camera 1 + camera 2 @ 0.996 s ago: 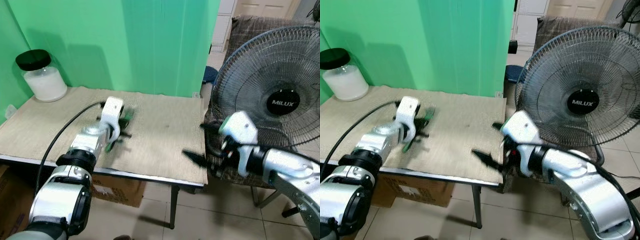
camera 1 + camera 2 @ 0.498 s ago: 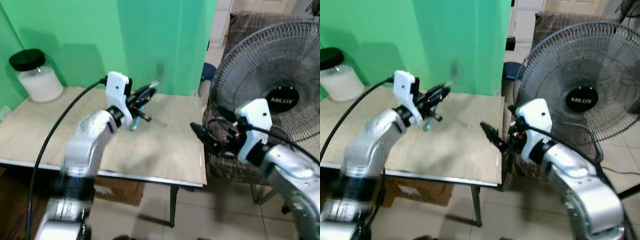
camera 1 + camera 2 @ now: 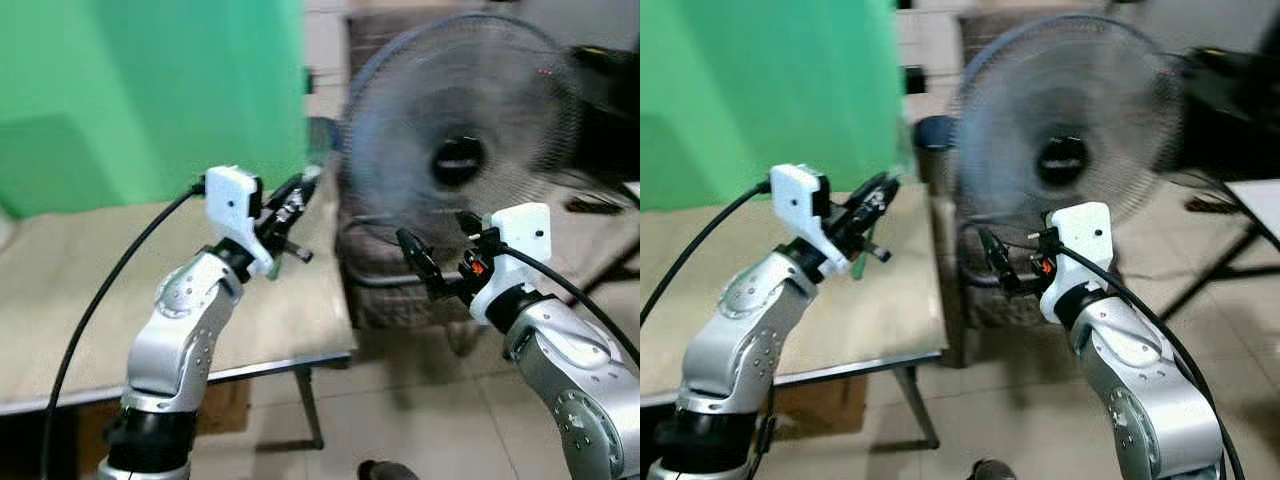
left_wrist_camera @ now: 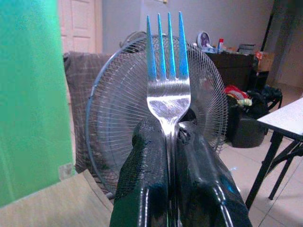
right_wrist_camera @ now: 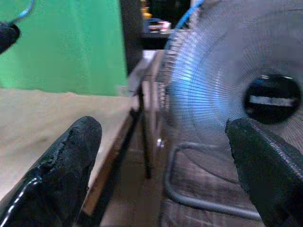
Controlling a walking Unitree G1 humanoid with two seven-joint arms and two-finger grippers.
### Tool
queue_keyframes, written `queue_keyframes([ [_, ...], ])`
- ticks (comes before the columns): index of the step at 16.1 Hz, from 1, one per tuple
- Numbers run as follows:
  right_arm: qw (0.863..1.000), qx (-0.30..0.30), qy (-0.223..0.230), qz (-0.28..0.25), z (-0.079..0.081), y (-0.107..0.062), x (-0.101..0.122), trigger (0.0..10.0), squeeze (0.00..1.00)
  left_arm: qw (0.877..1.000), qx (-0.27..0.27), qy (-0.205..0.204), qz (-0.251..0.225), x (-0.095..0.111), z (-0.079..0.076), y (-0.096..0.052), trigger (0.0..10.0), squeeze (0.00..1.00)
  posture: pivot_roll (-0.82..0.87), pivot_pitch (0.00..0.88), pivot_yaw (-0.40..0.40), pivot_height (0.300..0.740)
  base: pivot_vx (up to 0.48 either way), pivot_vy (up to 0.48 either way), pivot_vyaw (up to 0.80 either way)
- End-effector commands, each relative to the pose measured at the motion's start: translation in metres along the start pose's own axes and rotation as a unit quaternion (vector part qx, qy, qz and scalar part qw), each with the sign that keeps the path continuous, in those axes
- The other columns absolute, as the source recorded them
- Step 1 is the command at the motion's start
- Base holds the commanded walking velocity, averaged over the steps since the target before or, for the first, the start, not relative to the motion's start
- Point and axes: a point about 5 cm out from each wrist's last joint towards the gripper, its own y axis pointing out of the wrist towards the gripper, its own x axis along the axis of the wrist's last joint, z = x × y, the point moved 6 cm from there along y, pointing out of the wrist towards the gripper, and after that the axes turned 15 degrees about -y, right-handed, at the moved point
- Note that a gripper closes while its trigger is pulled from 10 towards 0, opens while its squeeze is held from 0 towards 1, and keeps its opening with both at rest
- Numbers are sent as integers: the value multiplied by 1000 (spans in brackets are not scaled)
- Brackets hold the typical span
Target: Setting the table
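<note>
Fork (image 4: 168,90) lengthwise along left gripper (image 4: 173,142)

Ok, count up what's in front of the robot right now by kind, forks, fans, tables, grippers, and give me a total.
Silver metal fork, clamped in the left gripper: 1
Round wire-grille electric fan: 1
Tables, the beige-topped one and a white one at the side: 2
Two-fingered black grippers, left shut, right gripper open and empty: 2
Total: 6

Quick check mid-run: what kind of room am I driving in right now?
Most likely a lived-in home room, not a lab: a standing fan in front of a fabric chair, a cloth-covered folding table, and cluttered shelves in the left wrist view. The left claw holds a fork.
</note>
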Motion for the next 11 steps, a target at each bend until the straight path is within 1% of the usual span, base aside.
queue_keyframes([
  [1,1000,1,-3,-15,2,0,7,10000,0,1000,6,10,-9,7,0,-2,2784,0,-126,0,94,740,0,0,-788],
  [2,1000,-11,-4,-7,-1,0,2,10000,0,1000,24,20,-7,5,2,-5,10000,0,-132,0,98,740,0,0,-788],
  [4,999,-37,-7,10,-8,-4,-4,10000,0,995,100,28,-1,-4,24,-15,10000,0,-148,0,83,740,0,0,-788],
  [5,999,-41,-8,11,-9,-6,-3,10000,0,992,124,24,1,-7,30,-19,10000,0,-146,0,82,740,0,0,-788],
  [6,999,-48,-13,16,-12,-9,-5,10000,0,987,156,30,13,-14,37,-26,10000,0,-141,0,80,740,0,0,-788],
  [7,998,-65,-5,26,-17,-13,-11,10000,0,984,172,39,15,-17,37,-32,10000,0,-135,0,84,740,0,0,-788],
  [8,997,-71,-5,31,-17,-14,-15,10000,0,983,173,53,15,-17,36,-33,10000,0,-137,0,87,740,0,0,-788],
  [9,996,-81,-8,40,-18,-14,-19,10000,0,983,175,55,15,-18,35,-33,10000,0,-137,0,85,740,0,0,-788],
  [11,995,-85,-18,46,-17,-13,-20,10000,0,980,190,54,6,-15,36,-33,10000,0,-131,0,83,740,0,0,-788],
])
